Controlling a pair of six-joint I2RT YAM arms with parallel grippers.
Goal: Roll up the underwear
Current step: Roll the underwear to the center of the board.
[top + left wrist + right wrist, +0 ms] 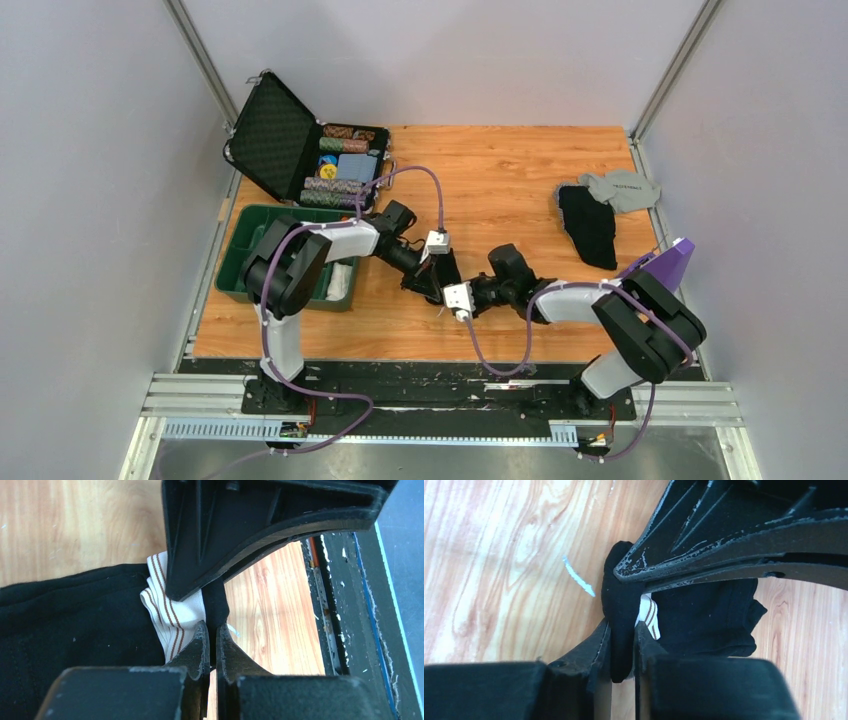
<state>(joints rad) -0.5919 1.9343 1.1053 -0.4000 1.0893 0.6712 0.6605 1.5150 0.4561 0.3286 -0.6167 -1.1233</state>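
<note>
The underwear is black cloth with a white, brown-striped waistband, bunched on the wooden table. My left gripper is shut on a fold of it beside the waistband. My right gripper is shut on a black fold of the same underwear, with a bit of waistband beside its finger. The two grippers meet tip to tip at the table's middle front, left gripper and right gripper. In the top view they hide the cloth.
Another black garment and a light grey garment lie at the back right. An open black case of chips stands at the back left, with a green bin in front of it. A purple object is at the right edge.
</note>
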